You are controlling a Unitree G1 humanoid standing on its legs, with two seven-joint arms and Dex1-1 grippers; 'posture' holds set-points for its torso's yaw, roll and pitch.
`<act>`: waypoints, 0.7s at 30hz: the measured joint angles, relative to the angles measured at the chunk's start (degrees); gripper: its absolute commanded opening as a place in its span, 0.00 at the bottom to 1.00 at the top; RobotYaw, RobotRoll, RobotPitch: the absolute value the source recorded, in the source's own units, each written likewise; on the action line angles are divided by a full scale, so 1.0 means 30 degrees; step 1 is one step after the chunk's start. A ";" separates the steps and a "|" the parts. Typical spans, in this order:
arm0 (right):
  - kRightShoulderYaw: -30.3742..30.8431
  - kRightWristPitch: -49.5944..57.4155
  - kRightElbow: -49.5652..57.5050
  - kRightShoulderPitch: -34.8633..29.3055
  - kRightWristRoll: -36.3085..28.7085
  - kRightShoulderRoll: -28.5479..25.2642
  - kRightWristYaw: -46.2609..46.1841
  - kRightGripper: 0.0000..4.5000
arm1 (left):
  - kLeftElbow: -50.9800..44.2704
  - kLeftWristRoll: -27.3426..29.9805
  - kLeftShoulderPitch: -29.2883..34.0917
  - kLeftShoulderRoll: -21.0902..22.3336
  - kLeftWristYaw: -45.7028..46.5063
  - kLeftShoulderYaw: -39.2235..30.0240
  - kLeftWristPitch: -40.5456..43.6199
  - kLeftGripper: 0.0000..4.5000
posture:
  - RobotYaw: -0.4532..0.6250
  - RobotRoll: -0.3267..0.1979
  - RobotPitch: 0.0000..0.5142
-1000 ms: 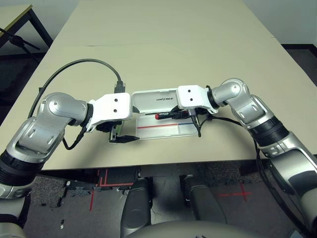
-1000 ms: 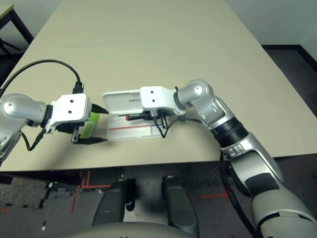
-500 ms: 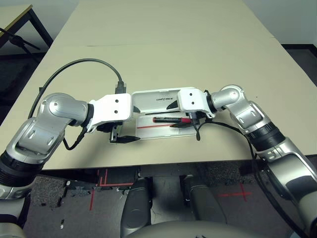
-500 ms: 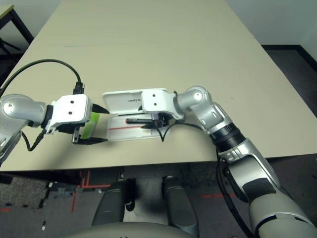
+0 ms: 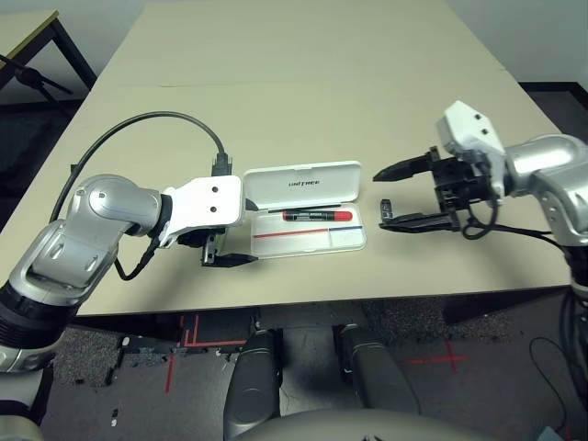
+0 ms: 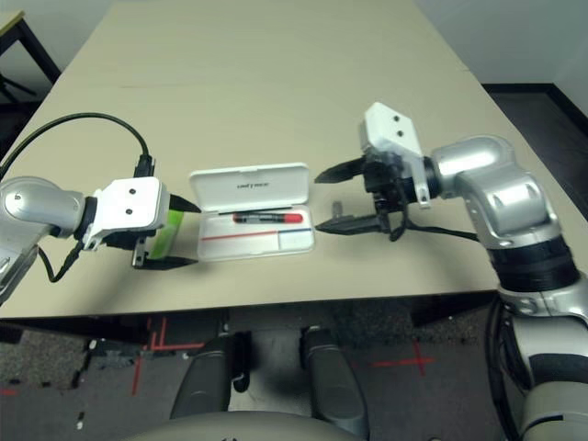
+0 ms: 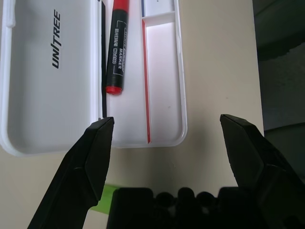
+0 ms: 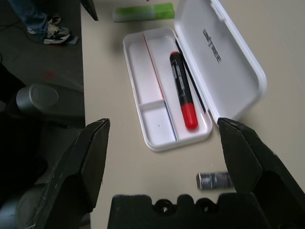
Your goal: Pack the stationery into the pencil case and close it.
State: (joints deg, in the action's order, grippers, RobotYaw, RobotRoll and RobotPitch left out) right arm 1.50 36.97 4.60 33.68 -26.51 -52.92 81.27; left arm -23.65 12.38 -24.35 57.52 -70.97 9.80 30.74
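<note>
Pencil case is seen open on the beige table, its lid laid back on the far side. Two items are held in its far compartment: the red marker and a thin black pen or pencil; the near compartments are bare. The lime-green highlighter is left on the table just left of the case, under the spread left gripper. The dark grey clip is found right of the case, between the fingers of the spread, empty right gripper.

Red marker inside open pencil case; left claw spread.
</note>
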 measured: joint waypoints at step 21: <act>-0.1533 0.0214 -0.0631 -0.2073 -0.1427 -0.1853 0.0584 0.99 | 0.0051 -0.0029 -0.0040 0.0090 0.0181 0.0001 0.0862 1.00 | 0.38 0.62 0.29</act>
State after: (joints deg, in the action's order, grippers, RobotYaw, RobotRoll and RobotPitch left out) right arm -3.10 37.61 2.71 27.46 -30.79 -58.47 83.02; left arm -23.50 12.30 -24.47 57.79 -70.42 9.80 33.33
